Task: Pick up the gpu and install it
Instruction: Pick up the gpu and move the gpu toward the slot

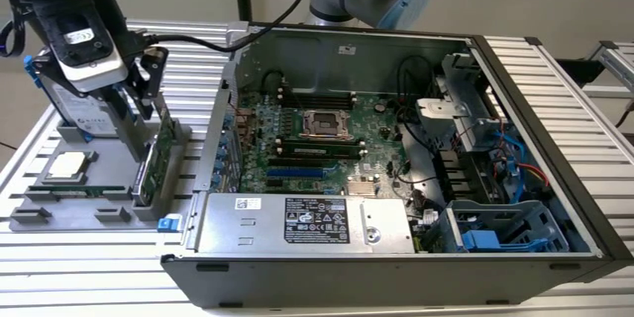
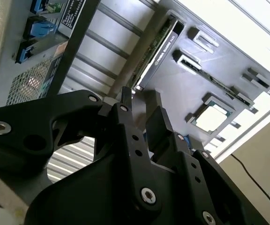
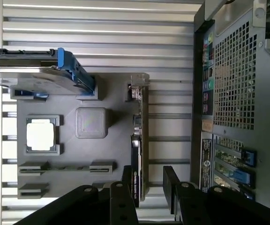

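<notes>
**Claw spread above the graphics card**

My claw (image 3: 146, 177) hangs over the gray tray (image 3: 114, 147) with its fingers (image 3: 128, 185) apart. The graphics card (image 3: 143, 136) lines up with the gap between them. The card stands on edge in the tray, just beside the open computer case (image 1: 396, 280). A processor chip (image 3: 40, 133) lies in the same tray.

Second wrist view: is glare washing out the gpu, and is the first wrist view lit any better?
Second wrist view: the table is blown out white at the far side, but the gpu is readable, and the gripper is a dark unlit mass in front. First wrist view: even light, no glare on the gpu.
</notes>
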Controlling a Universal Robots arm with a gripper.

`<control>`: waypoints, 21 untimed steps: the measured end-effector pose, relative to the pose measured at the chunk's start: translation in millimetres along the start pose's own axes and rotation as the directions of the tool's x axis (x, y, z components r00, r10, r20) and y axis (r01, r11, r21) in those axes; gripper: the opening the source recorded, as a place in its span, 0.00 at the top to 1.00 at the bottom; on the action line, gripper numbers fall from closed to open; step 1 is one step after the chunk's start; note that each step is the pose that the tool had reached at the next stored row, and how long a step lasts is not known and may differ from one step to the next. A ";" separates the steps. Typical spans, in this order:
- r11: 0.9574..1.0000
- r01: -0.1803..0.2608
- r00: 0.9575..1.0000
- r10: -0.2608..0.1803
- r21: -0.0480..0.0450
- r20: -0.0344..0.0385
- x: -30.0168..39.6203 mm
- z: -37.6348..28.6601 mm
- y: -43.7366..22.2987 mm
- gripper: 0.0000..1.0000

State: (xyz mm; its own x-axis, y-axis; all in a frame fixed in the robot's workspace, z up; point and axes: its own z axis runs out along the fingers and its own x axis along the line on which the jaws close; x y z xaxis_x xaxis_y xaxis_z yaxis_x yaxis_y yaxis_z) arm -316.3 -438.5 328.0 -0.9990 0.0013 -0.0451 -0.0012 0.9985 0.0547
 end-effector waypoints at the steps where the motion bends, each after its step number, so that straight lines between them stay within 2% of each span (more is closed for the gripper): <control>1: 1.000 0.002 1.000 -0.002 0.000 0.000 0.0 0.7 -0.1 0.00; 4: 1.000 0.004 1.000 -0.004 0.001 0.000 0.1 3.3 -0.2 0.00; 9: 1.000 0.008 1.000 -0.008 0.008 -0.003 0.3 6.4 -0.4 0.00; 12: 1.000 0.008 1.000 -0.008 0.014 -0.007 0.4 8.6 -0.5 0.00; 14: 1.000 0.008 1.000 -0.008 0.015 -0.011 0.5 9.9 -0.5 0.00; 18: 1.000 0.008 1.000 -0.007 0.015 -0.023 0.6 11.6 -0.6 0.00; 21: 1.000 0.008 1.000 -0.007 0.015 -0.024 0.6 13.7 -0.8 0.00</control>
State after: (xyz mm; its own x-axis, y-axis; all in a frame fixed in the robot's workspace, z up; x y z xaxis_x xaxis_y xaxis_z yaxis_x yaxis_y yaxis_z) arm -316.3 -438.5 314.3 -0.9997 -0.0074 -0.0212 -0.0082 0.9992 0.0396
